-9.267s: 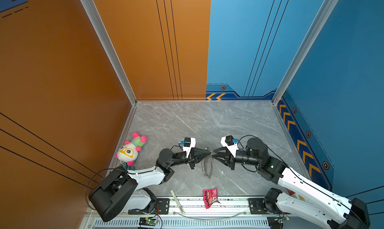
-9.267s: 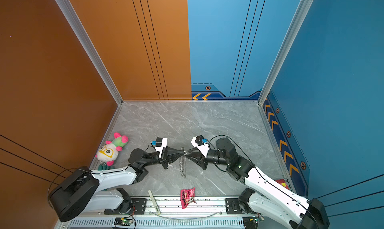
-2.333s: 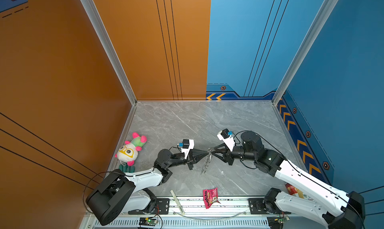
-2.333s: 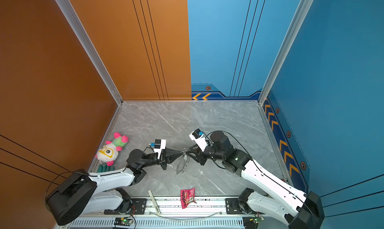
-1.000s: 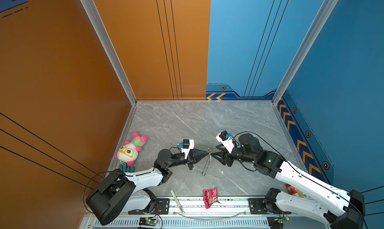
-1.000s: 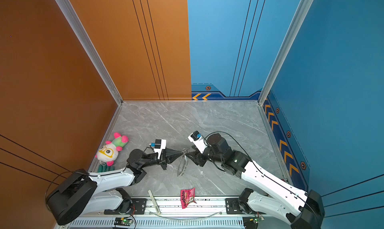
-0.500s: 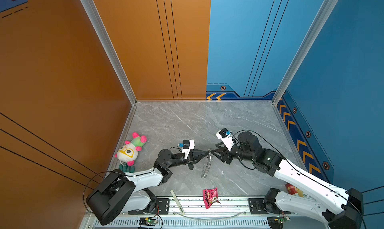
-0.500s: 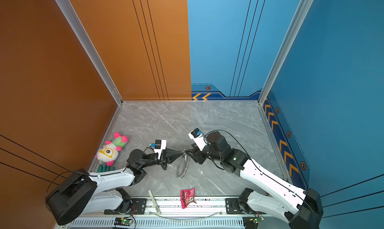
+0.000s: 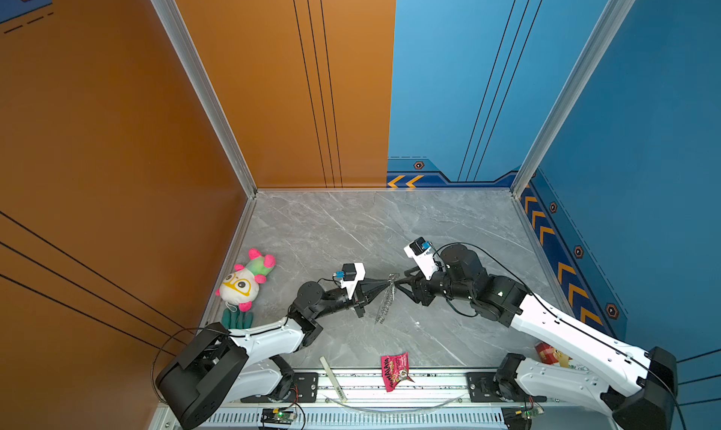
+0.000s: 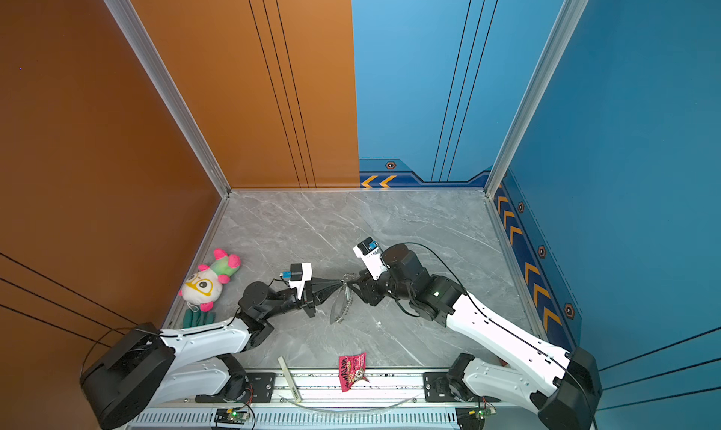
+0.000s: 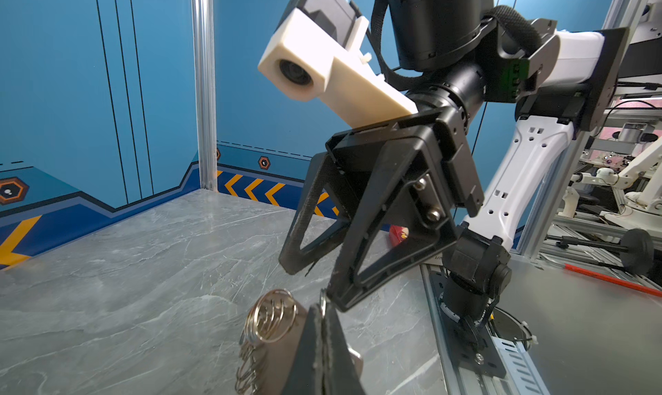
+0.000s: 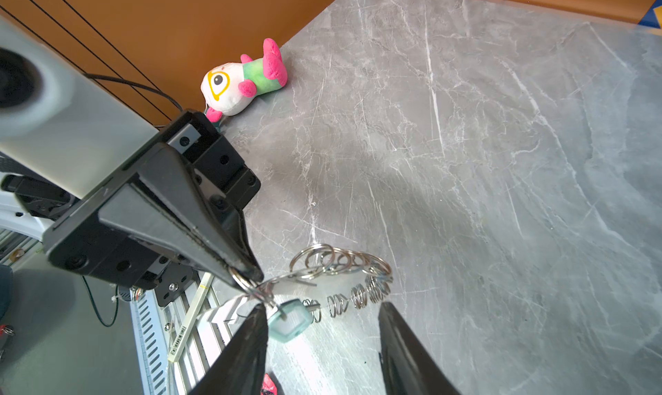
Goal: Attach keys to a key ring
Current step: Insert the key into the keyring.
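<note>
The key ring [image 9: 385, 304] [image 10: 338, 305], a beige band edged with small silver rings, hangs above the grey floor from my left gripper [image 9: 387, 286] [image 10: 340, 282] [image 11: 322, 312]. That gripper is shut on one of its end rings. In the right wrist view the key's pale blue tag [image 12: 286, 319] dangles from that same ring cluster [image 12: 336, 264], beside one finger [image 12: 250, 346] of my right gripper [image 12: 322, 307]. The right gripper [image 9: 402, 281] [image 10: 354, 279] [image 11: 317, 282] faces the left one tip to tip, its jaws apart with nothing clamped between them.
A plush toy [image 9: 246, 279] lies by the orange wall with a green item [image 9: 236, 319] beside it. A red snack packet [image 9: 395, 370] and a white strip [image 9: 332, 378] lie at the front rail. A red box [image 9: 549, 353] sits behind the right arm.
The right gripper's jaws have opened wider and its wrist has shifted a little. The left arm and the hanging key ring have stayed in place.
</note>
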Robot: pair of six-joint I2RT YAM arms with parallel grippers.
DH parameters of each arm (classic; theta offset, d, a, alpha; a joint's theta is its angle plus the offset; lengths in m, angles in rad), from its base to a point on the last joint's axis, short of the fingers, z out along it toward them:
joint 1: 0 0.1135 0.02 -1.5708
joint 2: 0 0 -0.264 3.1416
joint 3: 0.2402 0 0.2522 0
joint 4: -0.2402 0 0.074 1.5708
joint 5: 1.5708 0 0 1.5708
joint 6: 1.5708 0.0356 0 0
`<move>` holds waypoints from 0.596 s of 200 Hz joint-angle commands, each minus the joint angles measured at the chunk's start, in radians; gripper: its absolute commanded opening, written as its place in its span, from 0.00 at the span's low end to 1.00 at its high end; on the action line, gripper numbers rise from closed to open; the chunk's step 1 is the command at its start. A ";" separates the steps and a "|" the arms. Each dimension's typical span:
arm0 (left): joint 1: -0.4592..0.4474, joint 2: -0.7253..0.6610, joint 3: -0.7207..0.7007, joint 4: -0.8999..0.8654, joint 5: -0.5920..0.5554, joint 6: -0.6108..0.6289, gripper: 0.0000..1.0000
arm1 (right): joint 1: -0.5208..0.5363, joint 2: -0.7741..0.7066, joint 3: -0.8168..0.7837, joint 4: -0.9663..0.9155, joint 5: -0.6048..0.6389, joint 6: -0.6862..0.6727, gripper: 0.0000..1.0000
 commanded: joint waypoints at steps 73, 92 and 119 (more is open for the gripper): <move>-0.021 -0.015 -0.007 0.011 -0.081 0.036 0.00 | -0.027 0.013 0.038 -0.037 0.037 0.107 0.52; -0.027 -0.014 -0.008 0.006 -0.108 0.055 0.00 | -0.039 0.013 0.041 -0.042 0.035 0.141 0.53; -0.034 -0.015 -0.014 -0.001 -0.131 0.076 0.00 | -0.048 0.021 0.063 -0.071 0.065 0.216 0.55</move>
